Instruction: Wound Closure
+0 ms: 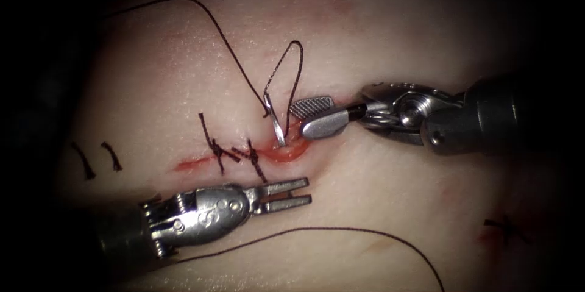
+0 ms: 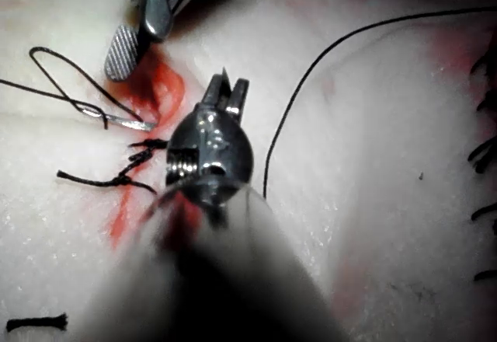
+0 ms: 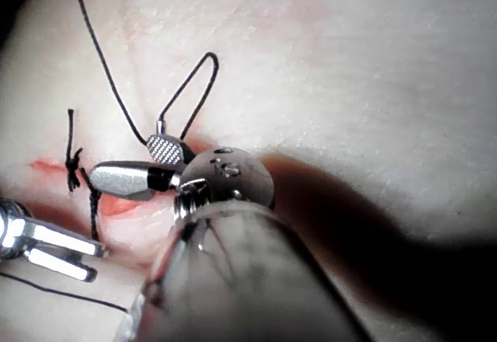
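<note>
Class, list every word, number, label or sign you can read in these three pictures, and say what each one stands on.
None can be read.
Faint marks on the left tool body: too blurred to read.
No writing on the right tool, needle, thread or tissue.

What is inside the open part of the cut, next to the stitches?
The needle stands with its tip in the open cut, with red fluid around it. How deep the tip goes is hidden by the tissue. Neither the left tool nor the right tool holds anything.

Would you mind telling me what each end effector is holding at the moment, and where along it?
Neither holds anything. The right end effector and left end effector are both open. The needle stands free, its tip in the cut of the tissue.
</note>
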Robot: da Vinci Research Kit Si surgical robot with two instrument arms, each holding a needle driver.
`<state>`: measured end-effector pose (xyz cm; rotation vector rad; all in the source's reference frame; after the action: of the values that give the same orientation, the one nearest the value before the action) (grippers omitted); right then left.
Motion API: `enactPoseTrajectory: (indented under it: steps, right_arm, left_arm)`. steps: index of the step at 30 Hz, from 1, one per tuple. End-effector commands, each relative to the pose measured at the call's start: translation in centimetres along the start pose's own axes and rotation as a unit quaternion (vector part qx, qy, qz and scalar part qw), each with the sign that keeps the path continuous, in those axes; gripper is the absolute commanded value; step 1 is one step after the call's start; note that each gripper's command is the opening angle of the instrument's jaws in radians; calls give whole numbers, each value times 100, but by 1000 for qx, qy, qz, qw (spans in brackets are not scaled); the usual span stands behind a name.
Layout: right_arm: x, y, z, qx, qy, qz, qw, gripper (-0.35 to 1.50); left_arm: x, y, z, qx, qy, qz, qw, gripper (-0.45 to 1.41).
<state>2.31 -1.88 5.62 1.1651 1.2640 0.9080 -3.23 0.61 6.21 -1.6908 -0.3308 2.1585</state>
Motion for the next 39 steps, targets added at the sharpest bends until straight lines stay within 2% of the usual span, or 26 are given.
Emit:
enactPoseTrajectory:
  steps: [1, 9, 14, 17, 19, 22, 24, 25, 27, 29, 30, 33, 34, 36, 38, 39]
  right_arm:
    - [-6, 3, 5, 1, -2, -1, 1000, 105]
    - [-10, -1, -3, 8, -1, -7, 1000, 103]
    - [-11, -1, -5, 8, -1, -16, 1000, 95]
    - [-11, -2, -5, 8, -1, -30, 1000, 85]
    - [-12, -4, -4, 8, 0, -45, 999, 88]
    - [-14, -6, -6, 8, -1, -66, 998, 79]
    - [-15, -8, -7, 9, -1, -84, 996, 53]
    - [-15, -9, -9, 9, -1, -90, 996, 46]
    - [-17, -11, -11, 9, -1, -113, 994, 24]
    - [-18, -13, -12, 5, 3, -163, 987, -13]
    - [-19, -15, -11, -20, -3, -238, 971, -21]
    - [-24, -22, -7, -60, -52, -321, 944, -35]
    - [-25, -24, -6, -59, -55, -326, 942, -35]
    - [-25, -26, -5, -55, -55, -341, 937, -33]
    - [-27, -27, -4, -49, -62, -353, 932, -23]
    - [-31, -28, -2, -49, -62, -360, 930, 22]
  left_arm:
    - [0, 0, 4, -6, 4, -26, 1000, -45]
    - [22, 19, -16, -22, 16, -171, 985, -45]
    - [30, 35, -21, -30, 17, -199, 979, -45]
    - [36, 47, -26, -48, 23, -221, 974, -45]
    - [42, 59, -31, -67, 27, -233, 970, -45]
    - [48, 72, -38, -84, 33, -235, 968, -45]
    - [53, 81, -43, -92, 37, -233, 967, -45]
    - [55, 85, -44, -94, 39, -233, 967, -45]
    - [62, 93, -49, -100, 45, -198, 974, -45]
    - [68, 99, -52, -103, 52, -160, 980, -45]
    - [76, 104, -57, -84, 54, -103, 990, -45]
    - [90, 112, -67, -48, 52, -23, 997, -45]
    - [98, 118, -73, -34, 48, 15, 998, -45]
    - [101, 120, -75, -29, 48, 25, 998, -45]
    - [109, 126, -80, -20, 45, 51, 997, -45]
    - [115, 130, -83, -9, 37, 69, 997, -45]
